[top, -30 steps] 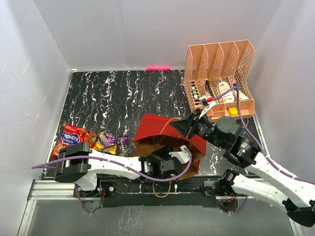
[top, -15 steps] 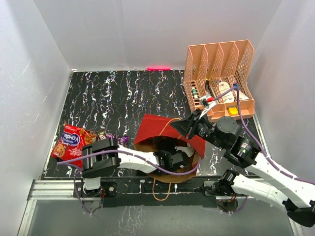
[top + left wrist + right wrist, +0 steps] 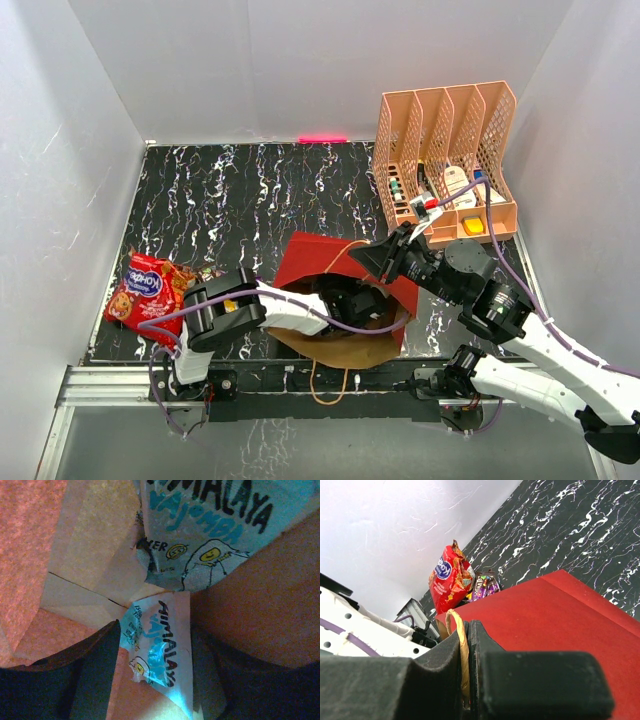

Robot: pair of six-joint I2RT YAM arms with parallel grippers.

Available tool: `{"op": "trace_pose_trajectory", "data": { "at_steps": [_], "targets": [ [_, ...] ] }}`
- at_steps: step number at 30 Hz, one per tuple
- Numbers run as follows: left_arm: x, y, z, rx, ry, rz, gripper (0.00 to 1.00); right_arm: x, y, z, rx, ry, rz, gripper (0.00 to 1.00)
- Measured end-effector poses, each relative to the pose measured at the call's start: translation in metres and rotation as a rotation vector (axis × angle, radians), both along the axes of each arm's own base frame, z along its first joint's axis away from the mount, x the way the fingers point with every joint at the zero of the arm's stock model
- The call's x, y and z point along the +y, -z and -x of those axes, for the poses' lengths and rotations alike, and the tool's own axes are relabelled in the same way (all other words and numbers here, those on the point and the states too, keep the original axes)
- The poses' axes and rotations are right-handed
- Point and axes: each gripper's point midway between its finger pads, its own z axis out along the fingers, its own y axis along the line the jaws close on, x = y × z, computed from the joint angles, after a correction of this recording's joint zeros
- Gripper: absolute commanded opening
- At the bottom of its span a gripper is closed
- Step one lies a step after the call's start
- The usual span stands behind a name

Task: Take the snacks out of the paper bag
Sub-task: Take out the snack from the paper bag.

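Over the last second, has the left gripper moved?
Yes. The left gripper has gone from the near rim of the paper bag deeper into its mouth, up the top view and somewhat closer to the peach rack.

Blue snack pkts [image 3: 161,647] in paper bag [image 3: 312,262]

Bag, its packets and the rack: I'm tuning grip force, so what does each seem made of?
Bag: paper, matte red outside, brown kraft inside, creased folds. Packets: thin teal printed film or coated paper, crinkled; can't tell which. Rack: rigid peach plastic, moulded mesh, slight sheen.
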Motion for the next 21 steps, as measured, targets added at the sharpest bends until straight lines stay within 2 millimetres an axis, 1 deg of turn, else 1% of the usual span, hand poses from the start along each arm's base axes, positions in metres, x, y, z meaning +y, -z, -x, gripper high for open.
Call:
{"op": "trace_pose_trajectory", "data": {
  "at_steps": [3,7,10,14,15,18,21],
  "targets": [
    [0.006,0.003,-0.008,-0.010,-0.017,-0.032,0.45,0.000,-0.001,0.000,-0.001,0.000,-0.001,0.07],
    [0.012,0.000,-0.014,-0.026,-0.036,-0.052,0.34,-0.001,-0.001,0.001,-0.003,0.000,-0.003,0.07],
    [0.014,-0.001,-0.016,-0.027,-0.040,-0.063,0.17,-0.001,-0.001,0.001,-0.003,0.000,-0.003,0.07],
    [0.017,0.003,-0.014,-0.009,-0.045,-0.072,0.02,-0.001,-0.001,0.001,-0.003,0.000,-0.004,0.07],
    [0.018,0.004,-0.012,0.000,-0.046,-0.073,0.00,-0.001,-0.001,0.001,-0.003,0.000,-0.004,0.07],
    [0.019,0.007,-0.007,0.036,-0.045,-0.069,0.00,-0.001,-0.001,0.001,-0.003,0.000,-0.004,0.07],
    [0.019,0.006,0.000,0.079,-0.036,-0.040,0.00,-0.001,-0.001,0.000,-0.003,0.002,-0.003,0.07]
  ]
}}
